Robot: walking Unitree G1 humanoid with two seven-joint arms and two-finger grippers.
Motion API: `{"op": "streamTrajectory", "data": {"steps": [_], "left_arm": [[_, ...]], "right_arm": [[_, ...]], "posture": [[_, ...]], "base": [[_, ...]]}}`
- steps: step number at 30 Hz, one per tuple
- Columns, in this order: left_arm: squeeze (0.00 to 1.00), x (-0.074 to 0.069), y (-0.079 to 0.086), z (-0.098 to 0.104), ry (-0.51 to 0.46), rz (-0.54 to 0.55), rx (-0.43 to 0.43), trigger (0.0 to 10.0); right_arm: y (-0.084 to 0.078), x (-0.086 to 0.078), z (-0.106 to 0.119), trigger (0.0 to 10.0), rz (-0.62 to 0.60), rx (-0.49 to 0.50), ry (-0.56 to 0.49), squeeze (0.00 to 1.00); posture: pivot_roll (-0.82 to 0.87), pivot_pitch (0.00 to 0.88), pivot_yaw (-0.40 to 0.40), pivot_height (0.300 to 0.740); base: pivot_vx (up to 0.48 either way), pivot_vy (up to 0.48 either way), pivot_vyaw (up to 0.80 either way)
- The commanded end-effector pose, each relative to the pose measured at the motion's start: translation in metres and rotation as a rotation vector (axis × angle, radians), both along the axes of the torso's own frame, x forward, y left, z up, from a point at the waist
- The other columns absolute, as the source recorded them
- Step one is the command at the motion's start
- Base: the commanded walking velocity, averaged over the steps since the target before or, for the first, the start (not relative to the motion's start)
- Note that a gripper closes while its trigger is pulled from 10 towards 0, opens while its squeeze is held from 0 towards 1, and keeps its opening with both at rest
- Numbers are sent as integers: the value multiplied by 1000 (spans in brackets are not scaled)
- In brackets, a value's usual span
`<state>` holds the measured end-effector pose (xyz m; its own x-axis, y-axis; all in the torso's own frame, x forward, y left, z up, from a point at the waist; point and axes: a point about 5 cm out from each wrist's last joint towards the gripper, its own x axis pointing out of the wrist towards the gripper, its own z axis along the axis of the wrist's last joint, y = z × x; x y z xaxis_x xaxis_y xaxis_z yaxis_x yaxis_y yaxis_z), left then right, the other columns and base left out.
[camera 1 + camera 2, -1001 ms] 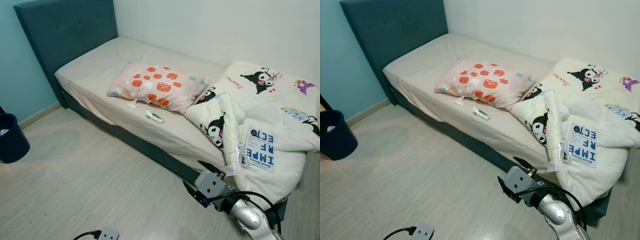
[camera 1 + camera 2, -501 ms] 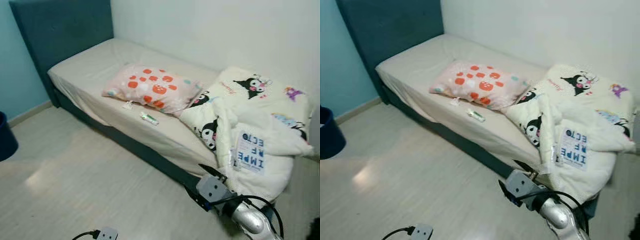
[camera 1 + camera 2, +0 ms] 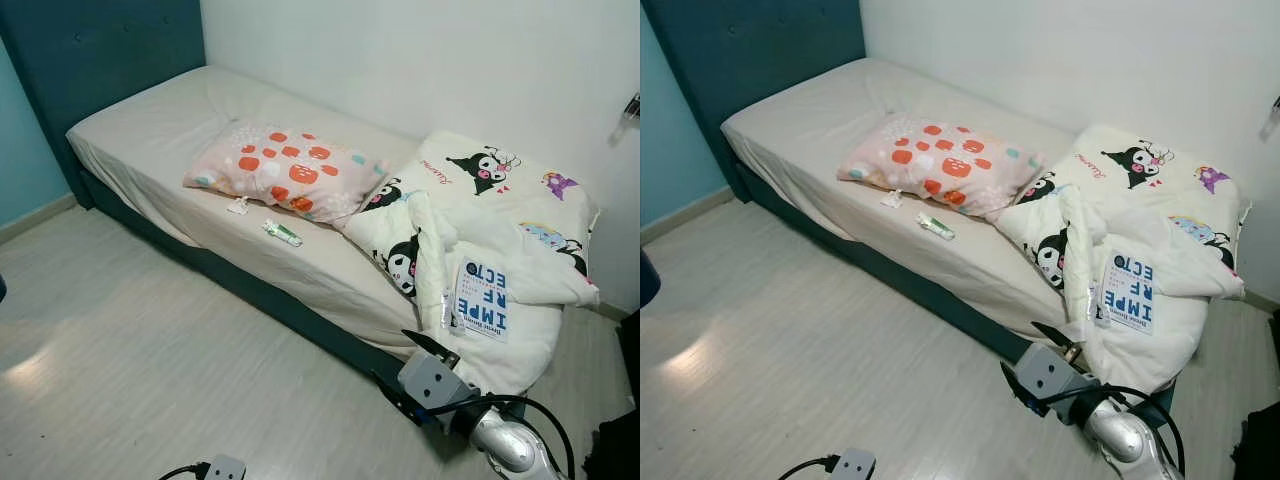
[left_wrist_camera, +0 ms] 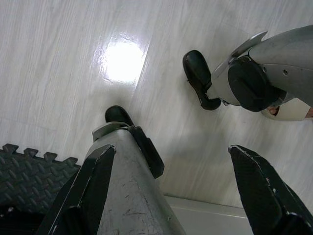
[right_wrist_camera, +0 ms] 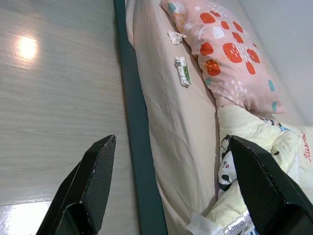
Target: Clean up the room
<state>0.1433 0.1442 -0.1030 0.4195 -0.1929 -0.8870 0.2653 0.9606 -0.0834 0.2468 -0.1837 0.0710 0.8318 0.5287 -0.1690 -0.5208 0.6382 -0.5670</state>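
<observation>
View swings right since a second ago; the bin leaves the frame's left edge. Tube and wrapper lie mid-frame on the bed, uncollected. Right pincer, lower right, gapes empty; left pincer likewise.

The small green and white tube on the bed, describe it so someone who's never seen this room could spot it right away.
Start at the teal-framed bed with the beige sheet and find the pink pillow with red spots. Just in front of that pillow, toward the bed's floor-side edge, lies the small green and white tube. Its neighbour, a crumpled white scrap, is shapeless and plain white; the tube is long, slim and green-banded.
</observation>
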Motion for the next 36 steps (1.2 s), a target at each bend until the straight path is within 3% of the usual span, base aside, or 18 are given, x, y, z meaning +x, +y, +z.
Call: {"op": "streamTrajectory", "data": {"steps": [1, 7, 8, 13, 17, 19, 24, 30, 32, 33, 35, 36], "left_arm": [[0, -25, 2, -9, 97, 16, 13, 10000], [0, -23, 4, -8, 92, 11, 15, 10000], [0, -22, 6, -8, 94, -7, 22, 10000], [0, -21, 9, -7, 98, -62, 40, 10000], [0, -20, 10, -7, 77, 20, 31, 10000], [0, -20, 10, -7, 77, 12, 33, 10000], [0, -19, 11, -7, 86, 8, 38, 10000], [0, -19, 11, -7, 86, 11, 36, 10000], [0, -18, 12, -6, 78, 50, 27, 10000], [0, -18, 12, -6, 78, 50, 27, 10000], [0, -17, 15, -6, 61, 107, 22, 10000], [0, -17, 15, -6, 61, 107, 22, 10000]], "right_arm": [[-1, -1, 0, 10000, 0, 8, 0, 0], [1, 1, 1, 10000, 0, 9, -1, 0], [5, 3, 1, 10000, 2, 10, -3, 0], [10, 4, 0, 10000, 3, 12, -4, 0], [11, 5, 0, 10000, 2, 15, 0, 0], [16, 3, 0, 10000, 36, -38, -20, 0], [15, 6, -4, 10000, 1, -3, 15, 0], [12, 8, -2, 10000, -42, -49, -27, 0], [-3, 16, -6, 10000, -225, 143, 66, 0], [-3, 16, -6, 10000, -225, 143, 66, 0], [-28, 33, -17, 10000, -493, 373, 174, 0], [-28, 33, -17, 10000, -493, 373, 174, 0]], "posture": [[-241, 101, -105, 740], [-237, 107, -88, 740], [-264, 115, -57, 740], [-236, 116, -60, 740], [-202, 120, -71, 740], [-205, 118, -75, 740], [-221, 110, -71, 740], [-217, 99, -77, 740], [-208, 93, -79, 740], [-208, 93, -79, 740], [-206, 75, -75, 740], [-206, 75, -75, 740]], "base": [[0, 0, 0], [0, 0, 0], [0, 0, 0], [0, 0, 0], [0, 0, 0], [0, 0, 0], [0, 0, 0], [0, 0, 0], [0, 0, 0], [0, 0, 0], [0, 0, 0], [0, 0, 0]]}}
